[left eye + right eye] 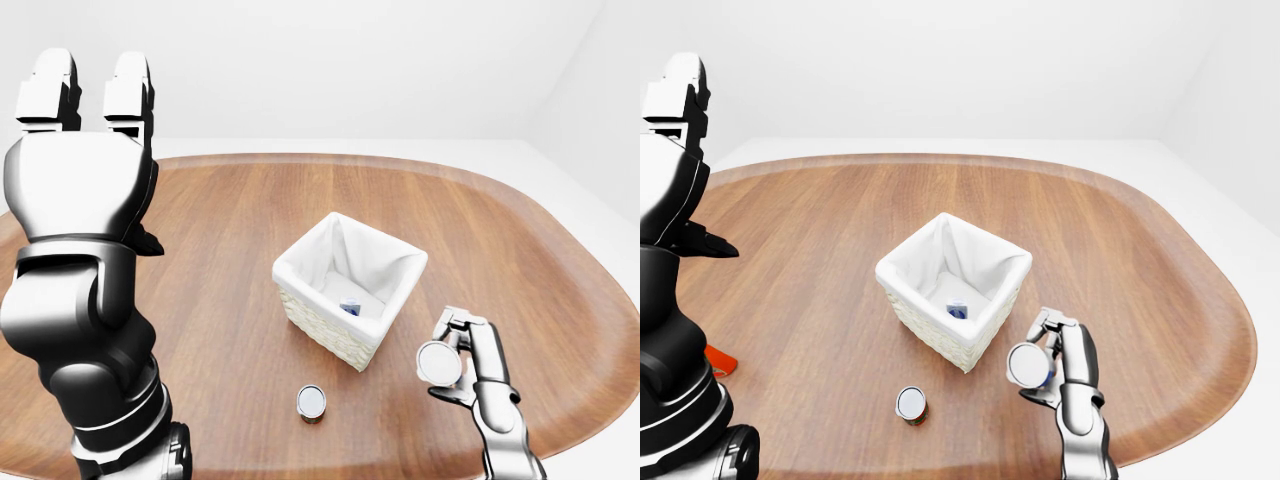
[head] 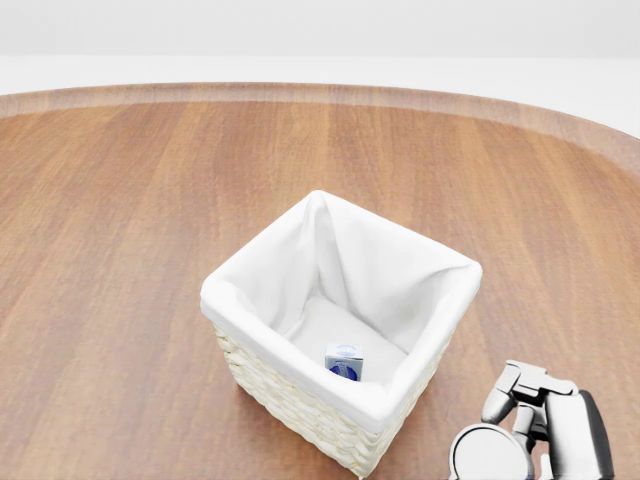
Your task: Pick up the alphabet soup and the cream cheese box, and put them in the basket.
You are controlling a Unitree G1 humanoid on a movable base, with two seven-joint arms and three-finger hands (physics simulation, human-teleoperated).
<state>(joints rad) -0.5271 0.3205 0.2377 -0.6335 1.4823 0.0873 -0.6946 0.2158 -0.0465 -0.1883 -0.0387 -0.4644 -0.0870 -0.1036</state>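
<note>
My right hand [image 1: 462, 352] has its fingers [image 1: 457, 322] closed round the alphabet soup [image 1: 439, 363]. The can is lifted clear of the counter [image 1: 220, 310], its round end turned toward the cameras. It sits just right of and below the basket [image 1: 330, 335] in the left-eye view, not touching it. In the head view the same can shows at the bottom right corner, beside the basket's lower right wall.

My left hand [image 1: 85, 150] is raised at the left of the left-eye view, well apart from the basket, with two fingers [image 1: 128, 95] pointing straight up and spread from the palm; it holds nothing.

The basket stands upright near the counter's middle, wicker outside, white cloth lining inside. The cream cheese box [image 2: 344, 362] lies on the lining at the bottom of the basket, near its lower wall.

A second can [image 1: 311, 402] lies on the counter below the basket, untouched. A small orange object [image 1: 718, 360] shows at the left edge of the right-eye view; I cannot tell what it is.
</note>
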